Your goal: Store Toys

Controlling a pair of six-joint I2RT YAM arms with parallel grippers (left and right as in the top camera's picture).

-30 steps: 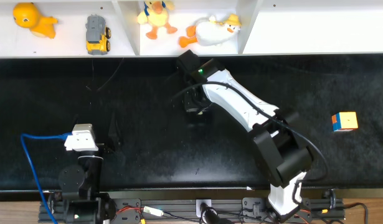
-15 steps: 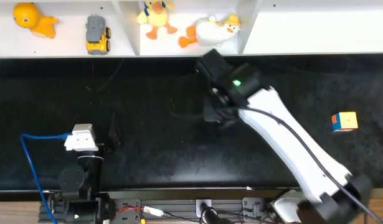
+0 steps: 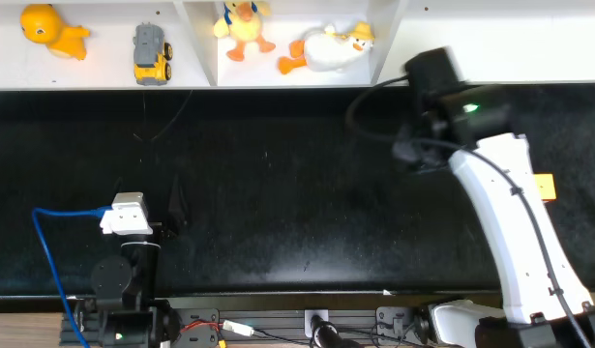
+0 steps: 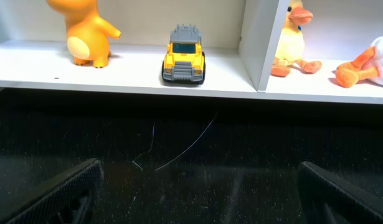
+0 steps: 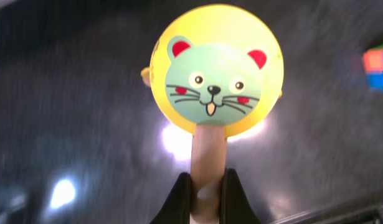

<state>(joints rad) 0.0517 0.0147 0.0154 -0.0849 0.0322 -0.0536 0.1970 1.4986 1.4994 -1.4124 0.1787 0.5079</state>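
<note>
Since the earlier frame the right arm has swung from the middle of the table (image 3: 278, 222) toward its right edge, and the right pincer (image 5: 207, 186) travels with it. This pincer is pinching the wooden handle (image 5: 207, 152) of a round yellow rattle (image 5: 215, 74) with a green cat face, and the rattle hangs in the air above the table. The left pincer (image 4: 200, 183) is spread wide and rests near the left front corner, facing the shelf (image 4: 116, 71) along the far edge.

On the shelf there are already an orange figure (image 3: 53, 29), a yellow truck (image 3: 150, 53), a yellow duck (image 3: 244, 27) and a white duck (image 3: 331, 46). The section at the right end (image 3: 471, 39) seems to be free. A coloured cube (image 3: 545, 186) lies near the right edge of the table, partly under the arm.

The risks are probably these. The grip is only on the thin handle and the heavy head is far from the fingers, so a quick swing could make the rattle turn or slip out. If the arm comes low, it could push the cube off the right edge. When the rattle goes to the shelf, its wide head may hit the divider or knock over the white duck.
</note>
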